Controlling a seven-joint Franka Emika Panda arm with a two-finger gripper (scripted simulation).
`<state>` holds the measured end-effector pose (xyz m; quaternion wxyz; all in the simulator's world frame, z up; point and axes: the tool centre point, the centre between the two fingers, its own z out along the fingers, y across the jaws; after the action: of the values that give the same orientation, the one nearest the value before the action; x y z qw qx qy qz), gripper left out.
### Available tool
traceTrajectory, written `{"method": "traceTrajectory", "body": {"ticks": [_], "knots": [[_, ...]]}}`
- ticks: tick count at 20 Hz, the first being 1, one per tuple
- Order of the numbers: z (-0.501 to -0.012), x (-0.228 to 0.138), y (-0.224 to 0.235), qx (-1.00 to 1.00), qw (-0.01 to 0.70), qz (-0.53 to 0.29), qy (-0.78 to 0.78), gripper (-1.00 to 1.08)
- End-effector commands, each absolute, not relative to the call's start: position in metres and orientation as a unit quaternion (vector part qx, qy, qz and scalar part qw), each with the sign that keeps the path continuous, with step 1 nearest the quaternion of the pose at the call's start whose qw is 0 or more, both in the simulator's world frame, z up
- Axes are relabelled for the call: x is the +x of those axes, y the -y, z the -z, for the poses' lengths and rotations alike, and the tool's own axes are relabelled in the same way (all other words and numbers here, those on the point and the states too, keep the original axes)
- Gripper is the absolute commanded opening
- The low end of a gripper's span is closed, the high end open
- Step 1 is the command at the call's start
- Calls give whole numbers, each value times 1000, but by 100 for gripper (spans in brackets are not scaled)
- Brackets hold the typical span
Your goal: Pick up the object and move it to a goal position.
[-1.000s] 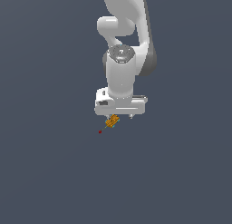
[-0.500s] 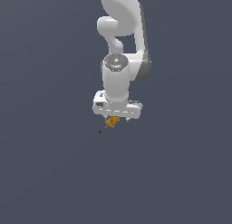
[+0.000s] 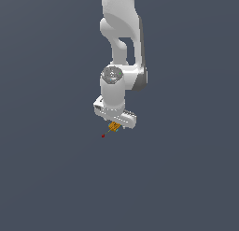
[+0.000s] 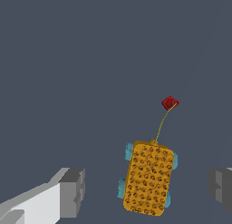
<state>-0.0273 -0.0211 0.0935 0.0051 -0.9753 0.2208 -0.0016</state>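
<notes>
Apparently simulated void: featureless grey backdrop

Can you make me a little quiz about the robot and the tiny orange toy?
1. True or false: the orange toy lies between the two grey fingers of the gripper, and neither touches it.
2. What colour is the small ball on the thin string coming off the toy? A) green B) red C) white
3. Fill in: in the exterior view, the toy sits just below the white ____.

Key:
1. True. The wrist view shows a gap on each side.
2. B, red.
3. Gripper. The arm hangs right over the toy.
</notes>
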Motion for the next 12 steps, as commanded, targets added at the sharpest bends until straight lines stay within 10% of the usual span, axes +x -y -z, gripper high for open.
{"method": "traceTrajectory", "body": {"ticks": [1, 12], "knots": [[-84, -33, 27, -968, 4, 1, -252, 100], [-65, -46, 38, -949, 0, 0, -315, 100]]}}
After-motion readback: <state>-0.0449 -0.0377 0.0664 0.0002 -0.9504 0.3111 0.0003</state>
